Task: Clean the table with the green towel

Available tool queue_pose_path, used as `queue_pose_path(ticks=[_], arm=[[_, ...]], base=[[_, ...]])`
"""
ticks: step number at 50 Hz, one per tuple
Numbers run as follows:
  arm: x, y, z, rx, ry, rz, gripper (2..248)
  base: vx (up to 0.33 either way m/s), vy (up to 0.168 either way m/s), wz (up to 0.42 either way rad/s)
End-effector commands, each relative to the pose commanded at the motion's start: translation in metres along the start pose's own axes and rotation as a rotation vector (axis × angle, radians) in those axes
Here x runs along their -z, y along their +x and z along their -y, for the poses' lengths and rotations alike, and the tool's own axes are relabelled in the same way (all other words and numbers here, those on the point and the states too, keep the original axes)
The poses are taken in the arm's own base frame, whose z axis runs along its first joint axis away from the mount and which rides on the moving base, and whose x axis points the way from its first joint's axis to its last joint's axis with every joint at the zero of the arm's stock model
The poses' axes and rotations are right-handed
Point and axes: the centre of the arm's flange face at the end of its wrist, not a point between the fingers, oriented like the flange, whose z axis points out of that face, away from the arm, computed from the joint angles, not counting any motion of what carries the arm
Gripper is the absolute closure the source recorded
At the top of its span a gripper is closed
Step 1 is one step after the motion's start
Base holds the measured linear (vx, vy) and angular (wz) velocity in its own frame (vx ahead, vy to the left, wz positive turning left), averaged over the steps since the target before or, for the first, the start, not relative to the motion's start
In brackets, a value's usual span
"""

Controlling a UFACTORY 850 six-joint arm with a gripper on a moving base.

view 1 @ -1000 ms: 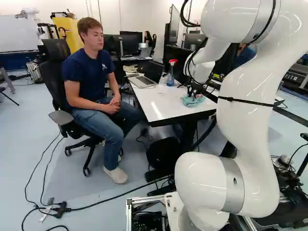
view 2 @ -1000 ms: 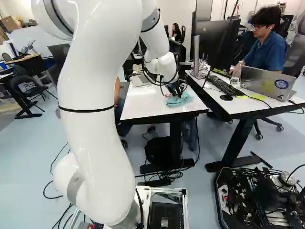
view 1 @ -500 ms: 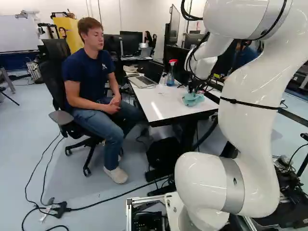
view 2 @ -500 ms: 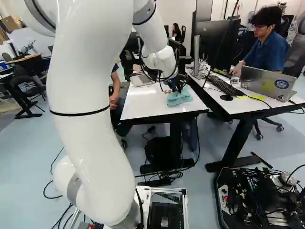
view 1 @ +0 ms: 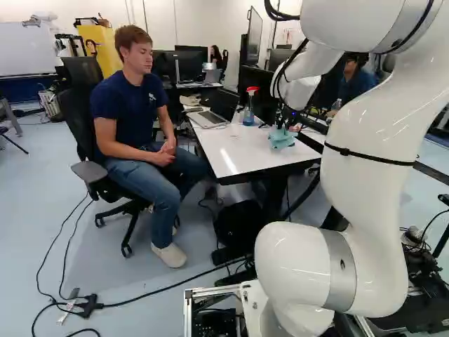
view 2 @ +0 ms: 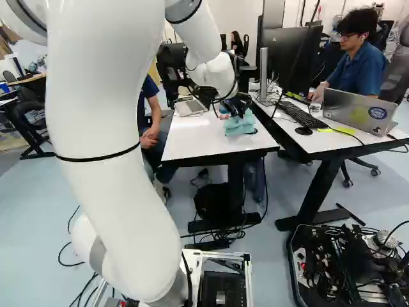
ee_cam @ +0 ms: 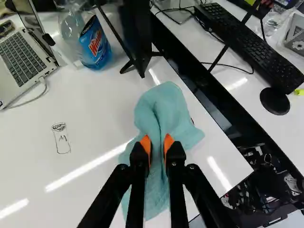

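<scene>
From my seat at the controls, the wrist view gives me what the base views can't: both orange pads of my gripper (view 2: 238, 110) pinch a raised fold of the towel (ee_cam: 166, 102) from two sides. Only there can I make out a small ink drawing (ee_cam: 61, 138) on the white bench (view 2: 192, 142), well apart from the towel and on the laptop's side of it. The left base view and the wrist view both show me the spray bottle (view 1: 249, 107) with blue liquid, near the laptop (view 1: 209, 118); I can't pick it out in the right base view. That right base view does give me a dark round spot (view 2: 253, 132) on the bench, just beside the towel.

The towel is at the bench's near end, close to the long edge that faces the second bench (view 2: 383, 132). It is pale blue-green, with a deep crease running from its far part in between the fingers. Cloth spreads ahead of the gripper (ee_cam: 157, 145) and under it, its outline uneven. In the base views it looks like a bunched lump below the gripper, and I can't tell how much of it touches the bench
</scene>
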Motion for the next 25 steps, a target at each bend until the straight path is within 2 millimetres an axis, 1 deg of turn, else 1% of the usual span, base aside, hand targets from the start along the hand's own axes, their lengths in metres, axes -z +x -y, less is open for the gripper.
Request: queue_pose_path(ticks=[8,25], arm=[[0.008,0.002,0.006,0.008,0.007,-0.012,199],[0.013,-0.001,0.031,0.041,0.036,-0.013,199]], base=[[0.0,0.0,0.0],[0.0,0.0,0.0]])
